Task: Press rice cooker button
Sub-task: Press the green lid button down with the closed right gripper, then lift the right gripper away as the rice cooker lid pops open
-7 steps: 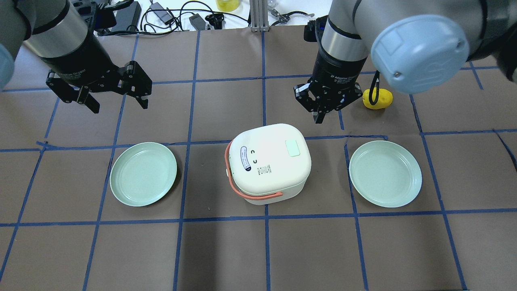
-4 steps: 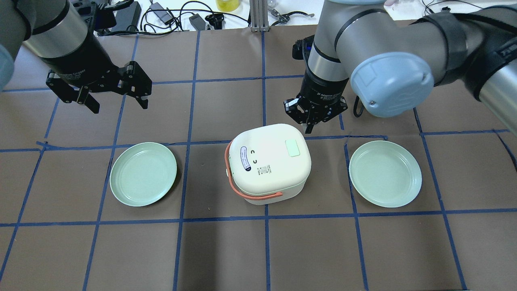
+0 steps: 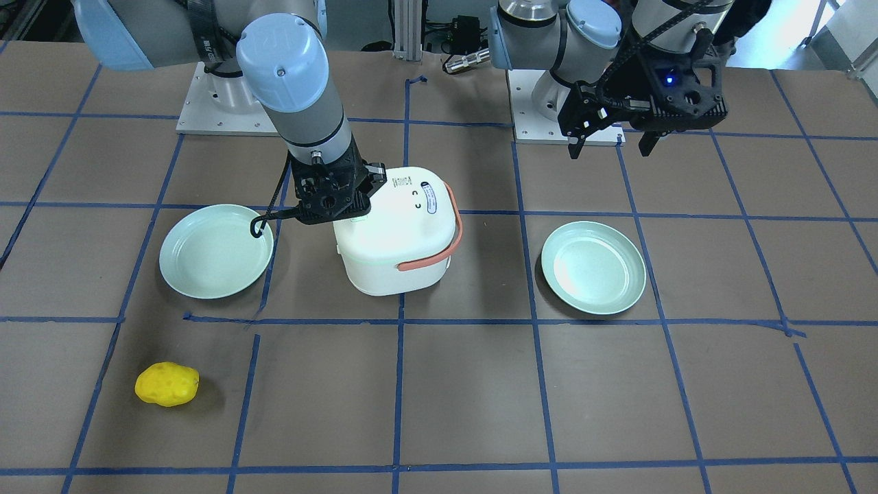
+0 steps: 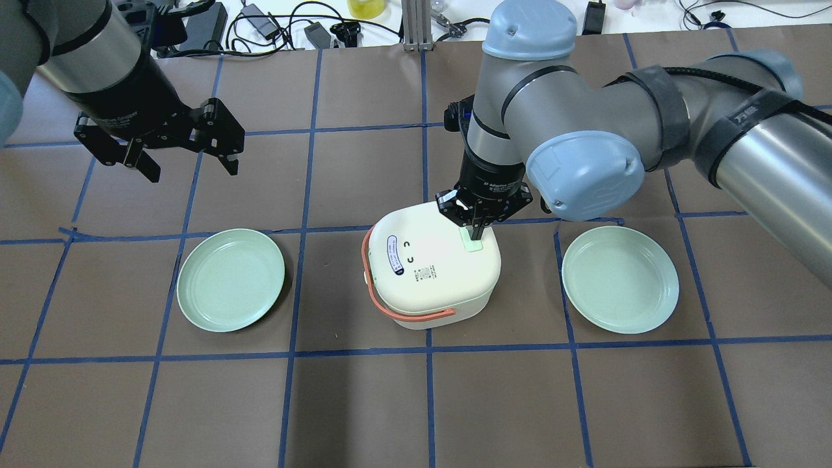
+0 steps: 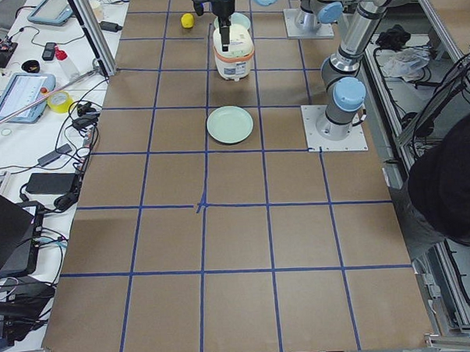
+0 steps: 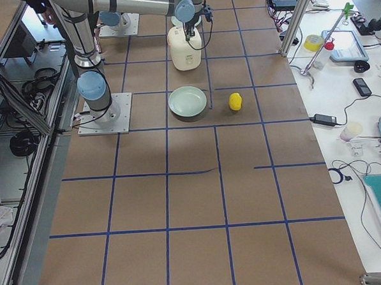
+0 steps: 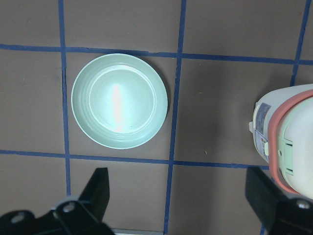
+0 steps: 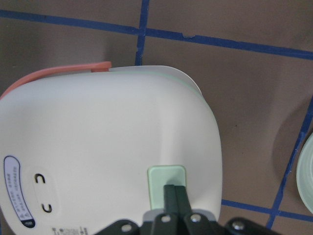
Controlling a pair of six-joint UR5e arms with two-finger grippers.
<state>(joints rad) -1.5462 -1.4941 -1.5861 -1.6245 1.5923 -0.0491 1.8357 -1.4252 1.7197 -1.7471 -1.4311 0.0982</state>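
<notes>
Mint button [image 8: 159,178] under right gripper [image 8: 174,192] tips, jaws closed, empty; touch unclear. Press goes straight down. Left gripper [image 4: 193,170] spread, far, cooker's [image 4: 429,273] 10 o'clock.

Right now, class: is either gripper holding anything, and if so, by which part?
Nothing is held. The right gripper is shut on nothing, its tips over the button of the rice cooker; the left gripper is open and empty.

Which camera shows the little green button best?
The right wrist camera: the button is big and close, under the shut right pincer. Overhead shows it small, partly covered. From the front the pincer hides it; the rest don't show it.
</notes>
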